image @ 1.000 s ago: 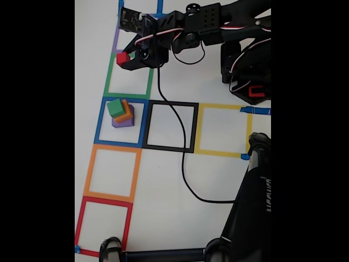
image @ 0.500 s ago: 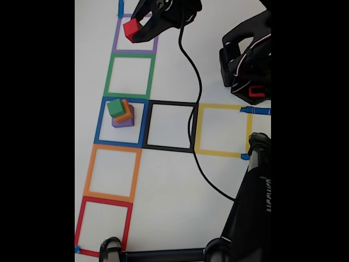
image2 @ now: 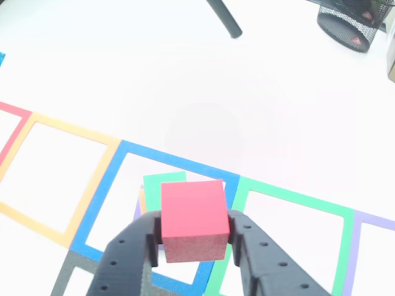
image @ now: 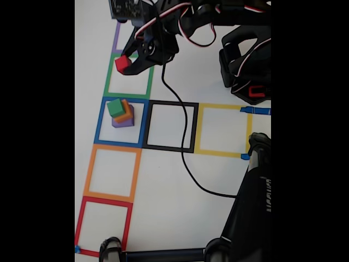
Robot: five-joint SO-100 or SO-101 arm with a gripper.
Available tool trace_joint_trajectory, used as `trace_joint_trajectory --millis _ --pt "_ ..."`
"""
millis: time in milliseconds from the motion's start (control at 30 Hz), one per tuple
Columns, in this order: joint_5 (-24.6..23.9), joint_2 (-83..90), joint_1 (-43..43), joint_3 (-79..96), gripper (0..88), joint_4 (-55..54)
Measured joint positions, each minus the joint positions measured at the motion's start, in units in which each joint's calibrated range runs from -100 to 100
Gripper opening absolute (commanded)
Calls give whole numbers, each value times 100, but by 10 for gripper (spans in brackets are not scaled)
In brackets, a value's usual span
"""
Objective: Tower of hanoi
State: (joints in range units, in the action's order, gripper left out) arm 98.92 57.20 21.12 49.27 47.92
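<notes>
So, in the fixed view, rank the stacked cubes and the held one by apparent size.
1. Purple cube
2. Orange cube
3. Green cube
4. Red cube, in the tool; raised nearer the camera, still smallest.

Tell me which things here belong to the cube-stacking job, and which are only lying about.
Job: red cube held in the gripper; green cube, orange cube and purple cube stacked in the blue square.
Lying about: black cable, mesh basket.

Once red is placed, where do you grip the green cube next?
Take the green cube from above, fingers on two opposite side faces. It sits highest on the stack over the orange cube, its sides free. The gripper holds the red cube.
</notes>
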Motion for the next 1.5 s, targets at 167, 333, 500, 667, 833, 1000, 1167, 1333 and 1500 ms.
trace_joint_trajectory --millis 167,333,500,667,833,1000,1167,1333,1500 --pt "36 -439 47 1788 21 -2330" --pt "36 -1410 164 2134 21 -3950" --pt "36 -2153 211 2134 21 -4829" --pt "36 -2820 269 2134 21 -5506" --pt "36 -3174 281 2125 21 -5869" --pt "36 -3217 339 2125 21 -5957" --pt "36 -3242 339 2125 21 -5981" --pt "36 -3478 339 2125 20 -6119" --pt "36 -3698 339 2125 25 -6320"
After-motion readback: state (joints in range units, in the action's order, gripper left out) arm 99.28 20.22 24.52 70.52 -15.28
